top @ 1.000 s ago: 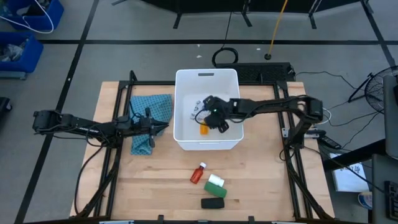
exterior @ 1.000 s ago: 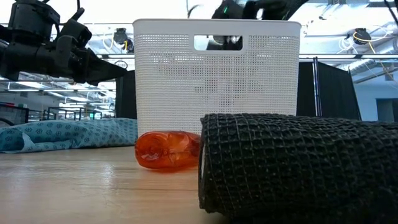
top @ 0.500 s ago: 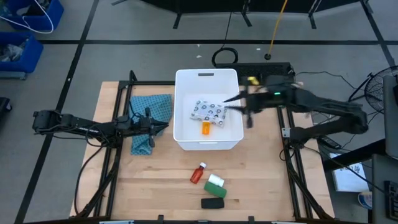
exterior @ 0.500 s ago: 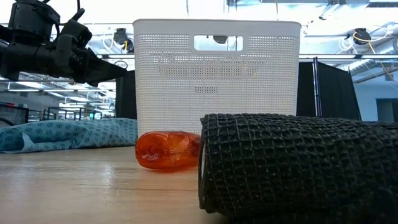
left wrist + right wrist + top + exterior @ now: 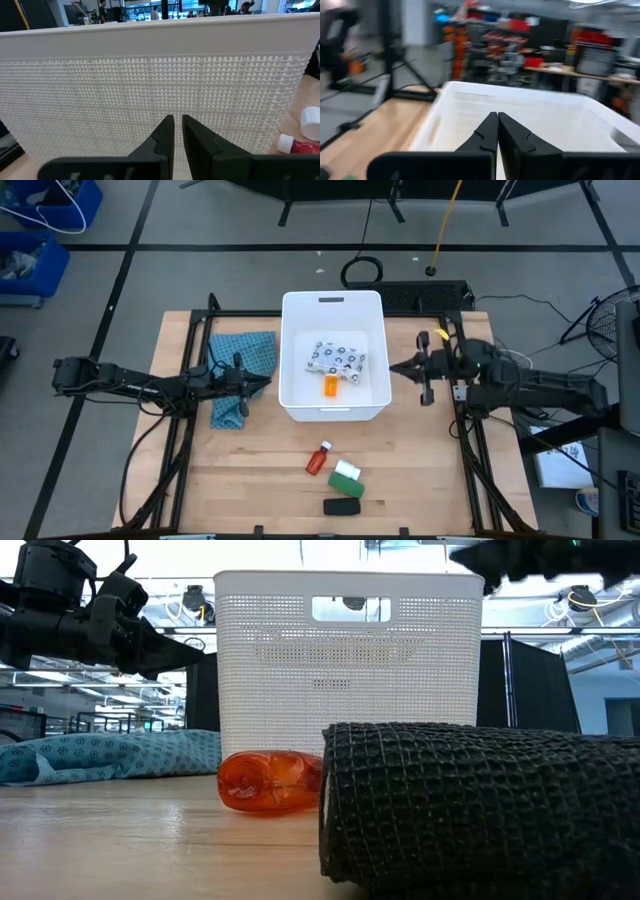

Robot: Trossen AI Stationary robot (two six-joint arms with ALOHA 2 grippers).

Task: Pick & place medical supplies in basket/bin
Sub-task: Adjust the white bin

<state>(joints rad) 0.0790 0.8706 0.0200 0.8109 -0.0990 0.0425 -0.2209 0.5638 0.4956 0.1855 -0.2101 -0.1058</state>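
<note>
Pale wooden table [image 5: 250, 480] on a grey floor. White tub [image 5: 334, 304] at its middle holds the dotted packet [image 5: 336, 357] and small orange bottle [image 5: 330, 387]. Red bottle [image 5: 319, 459], green block [image 5: 346, 484] and black bar [image 5: 342, 507] lie near the front edge. Teal cloth [image 5: 240, 360] lies left of the tub. Left gripper [image 5: 268, 383] and right gripper [image 5: 392, 367], both pinched together and empty, flank the tub.

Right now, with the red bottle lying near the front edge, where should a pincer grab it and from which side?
Grip the red bottle across its body, coming straight down from above. It lies on its side, white cap pointing toward the tub, so the rounded body offers two free flanks. The white roll and green block sit close on one side, so closing nearer the cap end probably gives more room.
</note>
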